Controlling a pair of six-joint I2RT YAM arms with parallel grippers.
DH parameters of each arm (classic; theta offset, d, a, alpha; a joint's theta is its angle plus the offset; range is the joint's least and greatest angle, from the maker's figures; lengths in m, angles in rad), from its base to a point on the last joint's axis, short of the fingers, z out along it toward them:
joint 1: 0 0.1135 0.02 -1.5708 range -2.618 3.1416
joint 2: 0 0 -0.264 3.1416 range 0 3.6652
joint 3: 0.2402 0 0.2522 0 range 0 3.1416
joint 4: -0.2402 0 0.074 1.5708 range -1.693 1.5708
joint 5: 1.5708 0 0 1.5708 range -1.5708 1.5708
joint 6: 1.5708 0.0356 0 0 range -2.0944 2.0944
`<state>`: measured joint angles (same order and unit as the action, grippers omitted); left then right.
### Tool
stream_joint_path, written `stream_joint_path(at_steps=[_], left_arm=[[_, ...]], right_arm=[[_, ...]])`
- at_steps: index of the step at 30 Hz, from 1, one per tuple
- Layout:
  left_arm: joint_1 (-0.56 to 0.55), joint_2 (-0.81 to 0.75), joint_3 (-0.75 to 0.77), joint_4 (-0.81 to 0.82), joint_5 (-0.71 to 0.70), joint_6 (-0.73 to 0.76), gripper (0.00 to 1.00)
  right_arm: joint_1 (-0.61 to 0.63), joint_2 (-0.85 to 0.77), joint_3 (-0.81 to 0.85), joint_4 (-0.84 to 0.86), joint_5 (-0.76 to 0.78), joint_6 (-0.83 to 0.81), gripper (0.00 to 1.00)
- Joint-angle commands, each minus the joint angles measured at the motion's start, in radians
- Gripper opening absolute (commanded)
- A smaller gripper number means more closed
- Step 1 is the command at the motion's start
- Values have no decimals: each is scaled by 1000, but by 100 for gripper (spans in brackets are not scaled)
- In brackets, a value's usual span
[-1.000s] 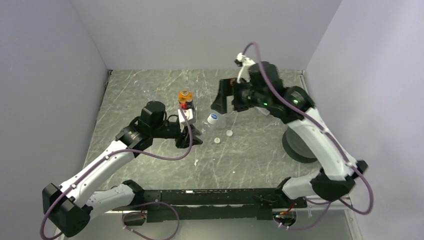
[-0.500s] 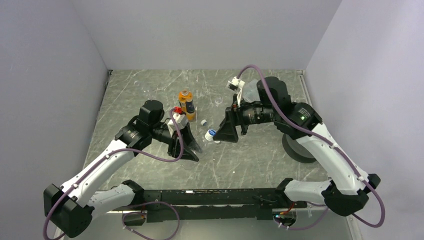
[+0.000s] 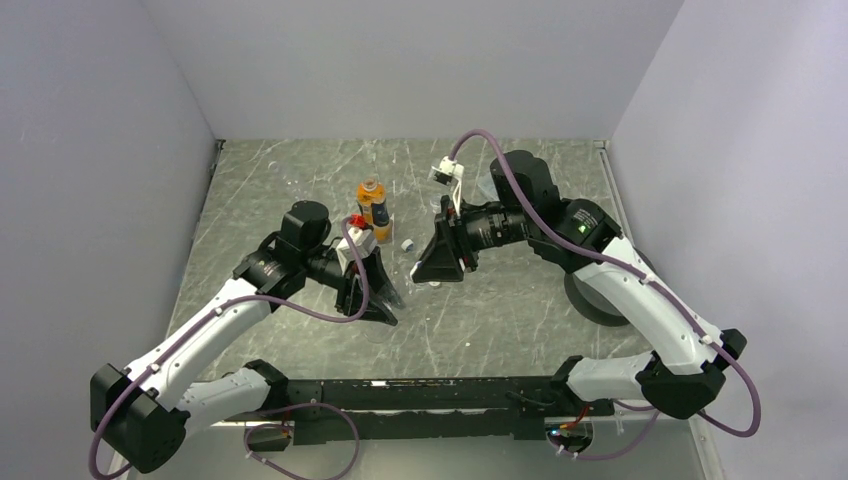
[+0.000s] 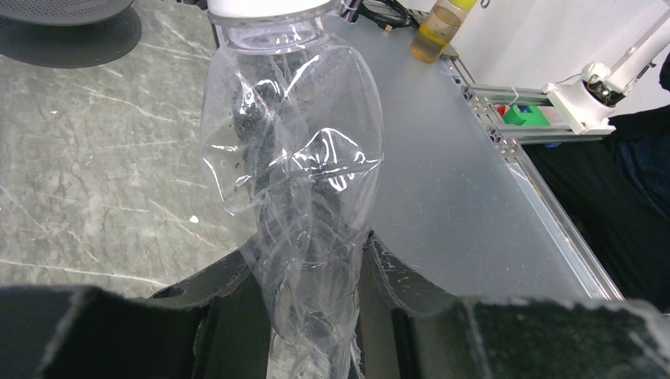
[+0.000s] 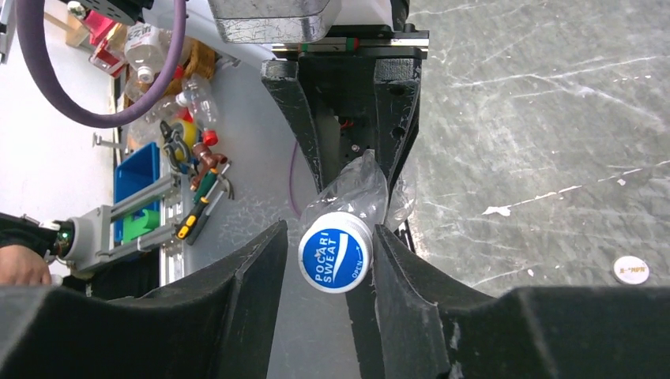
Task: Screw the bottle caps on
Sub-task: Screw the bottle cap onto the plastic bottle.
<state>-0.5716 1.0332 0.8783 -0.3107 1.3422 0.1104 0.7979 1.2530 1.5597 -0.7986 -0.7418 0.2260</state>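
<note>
A crumpled clear bottle (image 4: 292, 158) is pinched low on its body by my left gripper (image 4: 308, 253), which is shut on it and holds it off the table. A blue-topped cap (image 5: 335, 251) printed POCARI SWEAT sits on the bottle's neck. My right gripper (image 5: 330, 237) faces the left one (image 3: 378, 295) and straddles this cap. Its right finger (image 5: 395, 268) touches the cap's rim, while a narrow gap remains at the left finger. The orange bottle (image 3: 372, 200) stands upright behind the left gripper. A loose white cap (image 3: 407, 243) lies on the table near it.
A large black disc (image 3: 590, 295) lies at the right, partly under my right arm. Another white cap (image 5: 630, 269) lies on the marble table (image 3: 500, 320). Grey walls close in the table on three sides. Tools and a blue bin (image 5: 134, 178) sit beyond the table's near edge.
My right arm swung toward the table's near edge to the cap on the held bottle, and its jaws narrowed around it. The left gripper tilted the bottle up earlier and now holds still.
</note>
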Motion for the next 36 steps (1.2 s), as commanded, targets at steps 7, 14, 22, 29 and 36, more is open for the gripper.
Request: stream_joint_path(at_steps=[7, 14, 22, 29, 36], left_arm=[[4, -15, -13, 67, 3, -26, 0], [4, -58, -16, 144, -380, -87, 0], [-17, -62, 26, 184, -828, -70, 0], [-156, -14, 67, 186, -1155, 8, 0], [-162, -35, 43, 94, -1021, 44, 0]], right_arm=[[15, -8, 51, -9, 45, -23, 29], [23, 61, 145, -122, 258, 68, 0], [25, 255, 323, -281, 579, 279, 0], [35, 331, 344, -239, 734, 415, 0], [5, 225, 320, -178, 733, 341, 59]])
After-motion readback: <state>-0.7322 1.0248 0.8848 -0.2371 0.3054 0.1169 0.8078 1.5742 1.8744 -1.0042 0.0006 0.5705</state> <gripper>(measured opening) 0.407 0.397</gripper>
